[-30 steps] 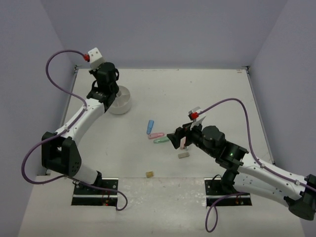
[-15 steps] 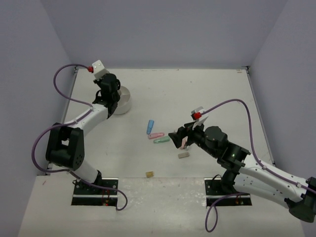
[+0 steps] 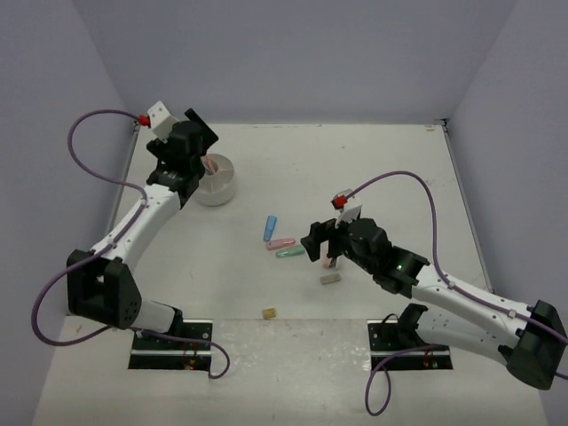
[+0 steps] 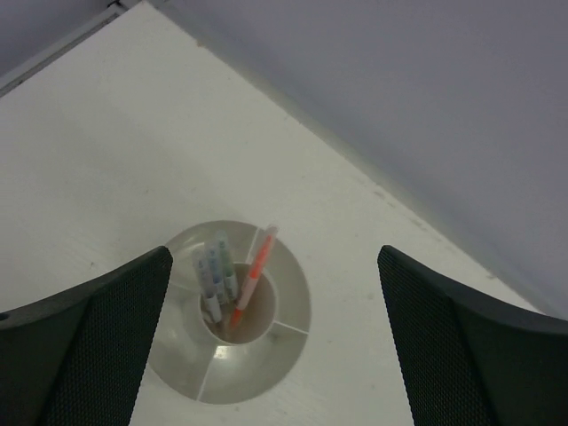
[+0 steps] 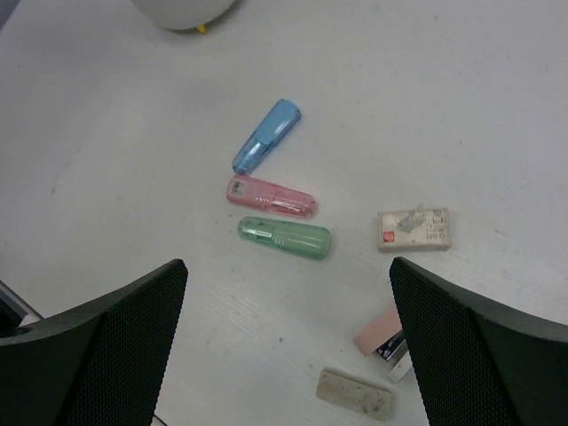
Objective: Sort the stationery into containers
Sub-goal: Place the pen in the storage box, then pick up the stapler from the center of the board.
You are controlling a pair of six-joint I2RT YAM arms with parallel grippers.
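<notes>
Left arm (image 3: 142, 217) reaches to the far left of the counter (image 3: 373, 169). Its jaws are spread wide and hold nothing. They hang above the round white tub (image 4: 200, 390), well clear of it.

The tub stands upright near the far left corner. It has a round middle well with a ring of segments around it. A red pen (image 4: 251, 280) leans in the middle well beside a few pale blue-green pens (image 4: 216, 266). The ring segments that show look bare.

Right arm (image 3: 453, 293) stretches to mid-counter. Its jaws are spread and empty, above the loose items.

The rest of the stationery lies on the counter, well apart from the tub:
- blue clip (image 5: 266, 136), slanted, its lower end just beside the pink one
- pink clip (image 5: 271, 197) and green clip (image 5: 284, 238), side by side, nearly parallel
- beige eraser (image 5: 414, 229) with a red mark, right of the clips
- pink block (image 5: 377, 335) nearer the arm; a dark-and-white bit at its end, cannot tell what
- grey eraser (image 5: 355, 393), just beside the pink block
- small tan eraser (image 3: 268, 312), alone near the front edge
</notes>
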